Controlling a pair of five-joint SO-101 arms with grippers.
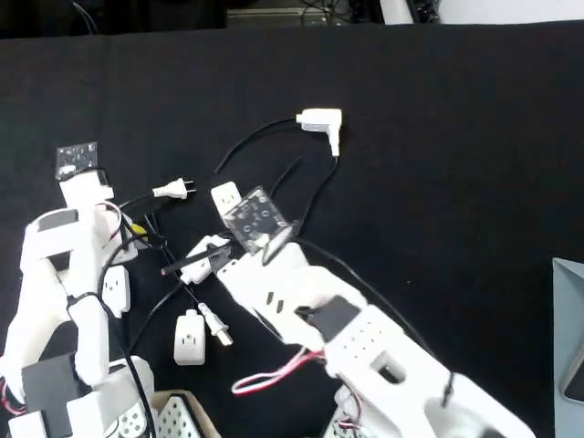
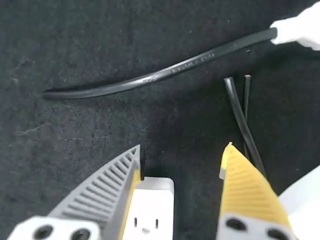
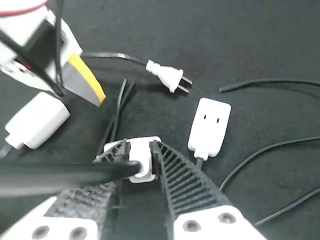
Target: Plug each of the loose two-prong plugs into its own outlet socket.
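Note:
My right gripper (image 3: 141, 148) is shut on a small white two-prong plug (image 3: 143, 162), whose black cable (image 3: 60, 174) runs across in front of the fingers. In the high view this gripper (image 1: 208, 257) sits at the table's middle left. A white outlet socket (image 3: 210, 125) lies just beyond it, and a loose plug (image 3: 167, 76) farther off. My left gripper (image 2: 183, 146) is open low over the cloth, with another white socket (image 2: 149, 210) against its grey finger (image 2: 112, 185). A further socket (image 1: 189, 338) and a plug (image 1: 217, 325) lie near the front.
A right-angle white plug (image 1: 321, 120) with its cable lies farther back. Thin black cables (image 1: 310, 205) criss-cross the black cloth between the arms. A grey box (image 1: 570, 347) stands at the right edge, and a perforated tray (image 1: 173, 415) at the front.

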